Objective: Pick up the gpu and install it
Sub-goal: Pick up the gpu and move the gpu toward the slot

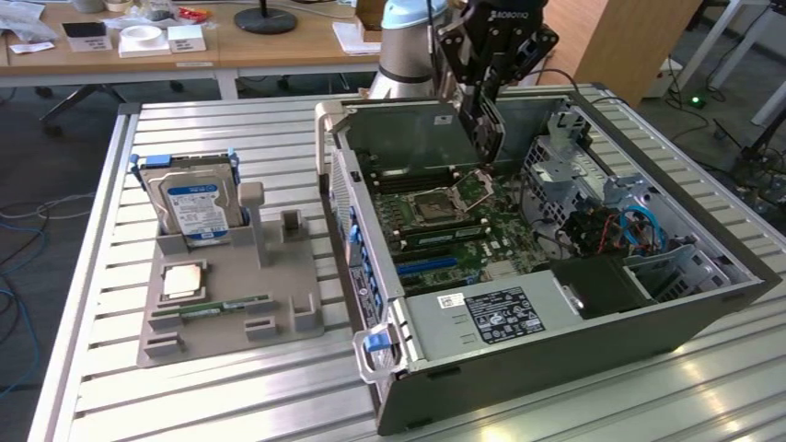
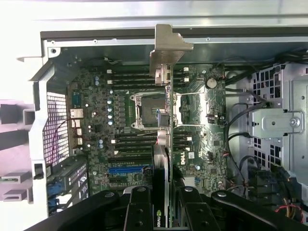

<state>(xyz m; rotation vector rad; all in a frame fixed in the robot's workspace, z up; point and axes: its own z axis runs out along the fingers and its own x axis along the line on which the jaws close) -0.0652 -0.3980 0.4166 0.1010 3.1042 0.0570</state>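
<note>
The gripper (image 2: 166, 212) is clamped, fingers partly apart, on the gpu (image 2: 167, 48), held edge-on over the motherboard (image 2: 115, 120), at the case's (image 1: 553, 354) twelve o'clock in the exterior view.

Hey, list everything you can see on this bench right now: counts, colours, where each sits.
table: one, silver slatted metal, under everything.
computer case: one, grey, open, exterior view's right.
motherboard: one, green, inside the case.
holder: one, grey, beside the case, exterior view's left.
hard drive: one, silver, blue-white label, upright in the holder.
memory stick: one, green, lying in the holder.
square chip: one, pale, flat in the holder.
gpu: one, dark, edge-on above the motherboard.
gripper: one, black, shut on the gpu.
</note>
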